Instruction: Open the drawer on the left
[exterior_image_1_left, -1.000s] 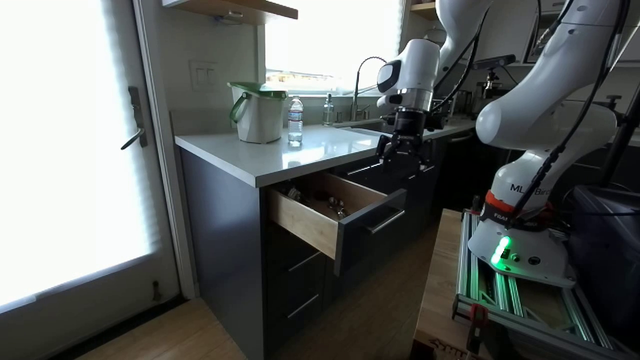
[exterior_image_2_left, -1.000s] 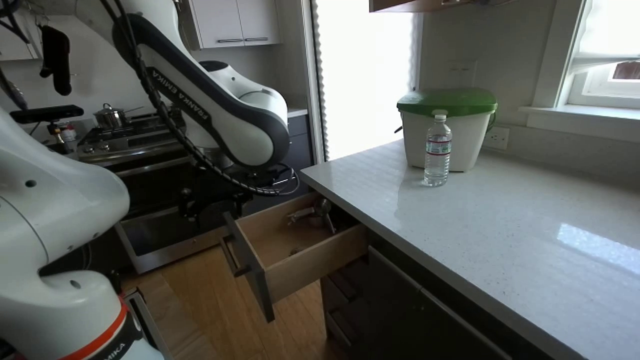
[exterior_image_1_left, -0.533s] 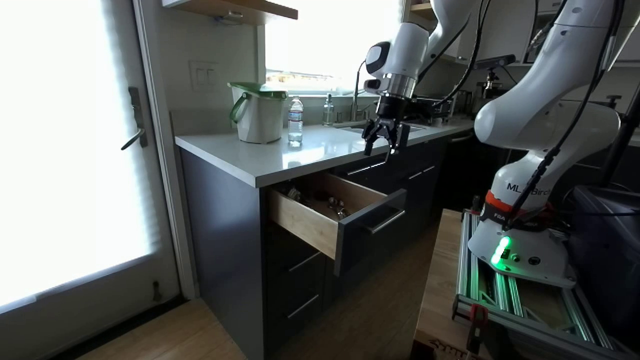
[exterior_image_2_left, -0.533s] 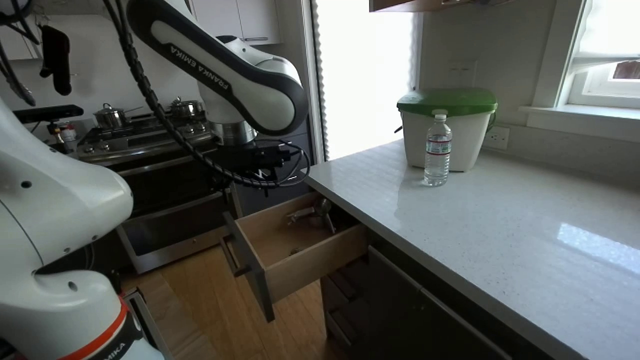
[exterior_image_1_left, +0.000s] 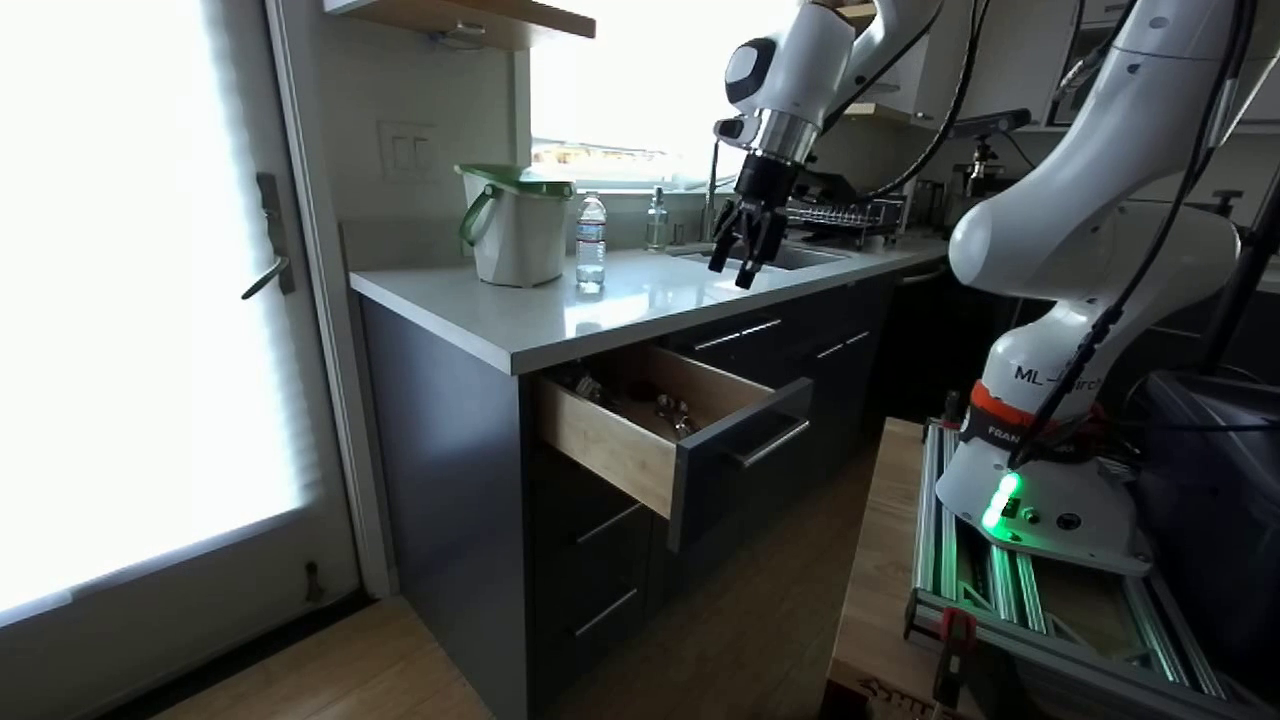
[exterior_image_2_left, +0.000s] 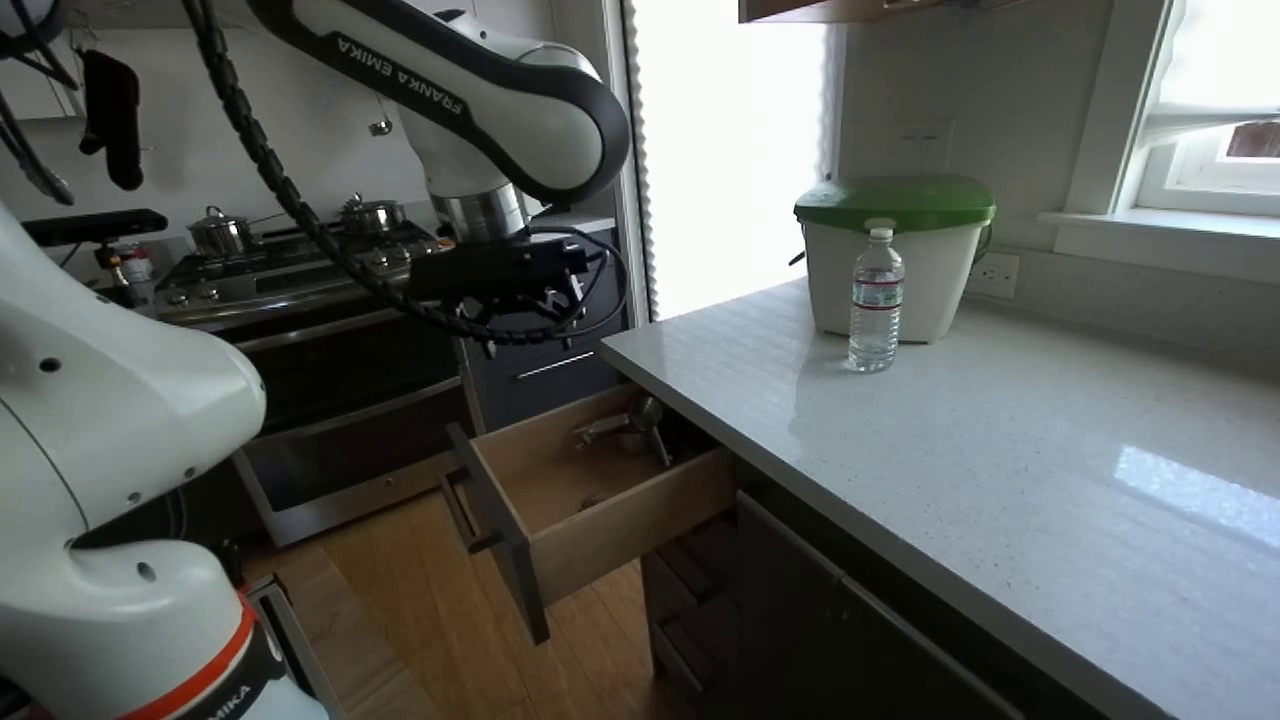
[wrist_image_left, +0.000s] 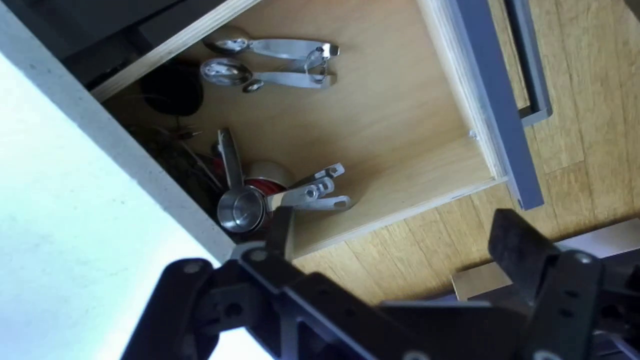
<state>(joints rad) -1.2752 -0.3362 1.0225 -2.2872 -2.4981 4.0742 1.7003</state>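
The drawer stands pulled out from under the counter in both exterior views. It has a dark flat front, a silver bar handle and a pale wooden box. In the wrist view, the drawer shows its inside, with metal measuring spoons and measuring cups in it. My gripper is open and empty, above the drawer and apart from its handle. In the wrist view my gripper has its fingers wide apart with nothing between them. The drawer's back end is hidden under the counter.
The white counter overhangs the drawer. A white bin with green lid and a water bottle stand on it. Closed drawers lie below. A stove stands behind the arm.
My gripper has risen, away from the drawer handle's height, and moved left in one exterior view and right in another. It stays open. The drawer has not moved.
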